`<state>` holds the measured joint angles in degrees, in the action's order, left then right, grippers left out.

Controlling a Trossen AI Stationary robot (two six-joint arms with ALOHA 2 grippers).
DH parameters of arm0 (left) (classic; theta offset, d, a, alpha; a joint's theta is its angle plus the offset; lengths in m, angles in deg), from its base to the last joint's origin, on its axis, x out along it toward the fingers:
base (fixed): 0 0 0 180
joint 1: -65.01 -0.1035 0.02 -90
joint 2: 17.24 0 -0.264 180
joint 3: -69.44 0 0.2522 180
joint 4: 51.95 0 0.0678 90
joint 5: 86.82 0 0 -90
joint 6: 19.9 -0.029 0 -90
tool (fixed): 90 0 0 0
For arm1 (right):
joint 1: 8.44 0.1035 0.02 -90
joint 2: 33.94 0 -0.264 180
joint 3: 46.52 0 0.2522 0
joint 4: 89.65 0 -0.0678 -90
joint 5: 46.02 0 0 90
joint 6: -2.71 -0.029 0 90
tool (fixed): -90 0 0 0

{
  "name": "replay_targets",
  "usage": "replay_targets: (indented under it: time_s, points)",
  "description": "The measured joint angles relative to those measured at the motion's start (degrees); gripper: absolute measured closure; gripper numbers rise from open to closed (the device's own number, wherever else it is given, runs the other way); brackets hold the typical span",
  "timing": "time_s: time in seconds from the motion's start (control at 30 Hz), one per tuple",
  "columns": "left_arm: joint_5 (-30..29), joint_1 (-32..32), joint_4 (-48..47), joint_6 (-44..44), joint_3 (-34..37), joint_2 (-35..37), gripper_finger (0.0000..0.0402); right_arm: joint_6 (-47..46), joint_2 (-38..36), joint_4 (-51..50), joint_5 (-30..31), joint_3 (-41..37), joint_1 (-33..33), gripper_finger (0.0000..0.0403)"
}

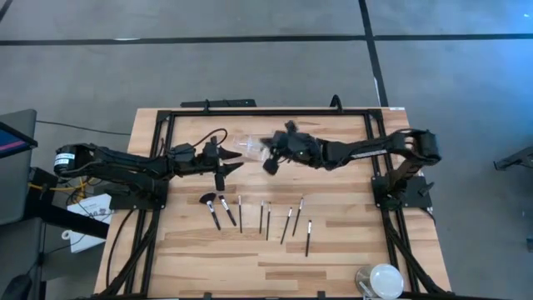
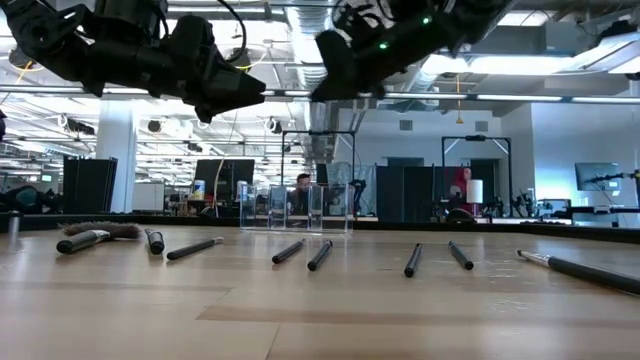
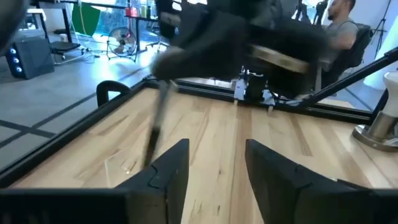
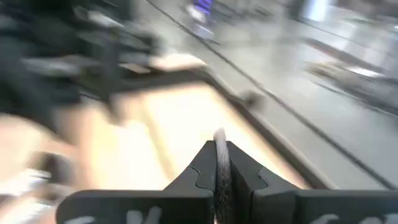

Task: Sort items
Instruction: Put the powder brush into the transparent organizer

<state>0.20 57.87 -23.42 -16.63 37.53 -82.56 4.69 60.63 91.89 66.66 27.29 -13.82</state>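
Eight or so brushes (image 1: 261, 218) counted in a loose row across the middle of the bench (image 1: 350, 250), handles roughly parallel, none touching a hand. Fluffy-headed one (image 1: 207, 199) at the row's left end.

Above the row, off the wood: left hand (image 1: 223, 167) and right hand (image 1: 271, 164), facing each other, near but apart. Left hand's fingers (image 3: 168, 168) spread apart, nothing between them. Right hand's fingers (image 4: 199, 168) pressed together, clamped on one more slim brush (image 4: 221, 163), gripped by its thin shaft; which end sticks out, impossible to tell.

Just behind the two hands, toward the bench's far edge: small clear holder (image 1: 246, 146). At the near right corner, well apart from everything else: round white-and-clear disc (image 1: 383, 279).
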Motion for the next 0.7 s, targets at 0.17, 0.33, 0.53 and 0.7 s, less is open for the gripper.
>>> replay_targets:
  time_s: [0.17,0.33,0.53,0.7]
  points:
    - [0.00,0.00,0.01,0.13,0.00,0.00,0.0247,-2.01,-2.87,-8.05,9.53,-0.02,-0.18,0.0397]
    - [0.00,0.00,-0.04,0.68,0.00,0.00,0.0250,-2.01,0.28,-6.37,7.39,0.07,-1.28,0.0397]
    - [-0.09,0.52,-2.37,8.40,-0.07,0.00,0.0252,-3.54,4.77,-5.86,7.13,-0.11,-3.10,0.0392]
    - [-3.76,1.62,-11.56,15.24,-0.11,-0.04,0.0257,-3.52,5.99,-6.24,7.08,-0.11,-3.82,0.0363]
